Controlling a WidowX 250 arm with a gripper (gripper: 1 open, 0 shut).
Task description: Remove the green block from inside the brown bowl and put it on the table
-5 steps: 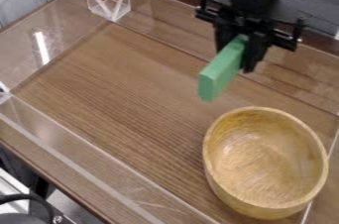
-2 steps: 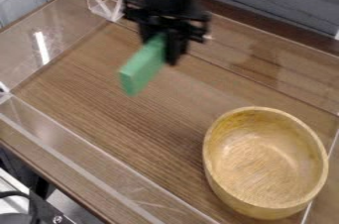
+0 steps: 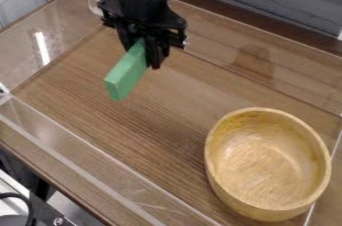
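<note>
My black gripper [image 3: 143, 50] points down over the left-middle of the table [image 3: 187, 110] and is shut on the upper end of the green block [image 3: 126, 74]. The block is a bright green bar that hangs tilted, its lower end toward the left and just above the wood. The brown bowl [image 3: 267, 162], round and light wood with a thick rim, stands at the front right with nothing inside it. The gripper and block are well to the left of the bowl and behind it.
Low clear acrylic walls [image 3: 80, 170] border the tabletop along the front and left. A small clear stand [image 3: 107, 2] sits at the back left corner. Bare wood lies between the block and the bowl.
The gripper has carried the green block leftward across the table, away from the bowl, and a little lower. Its hold on the block is unchanged.
</note>
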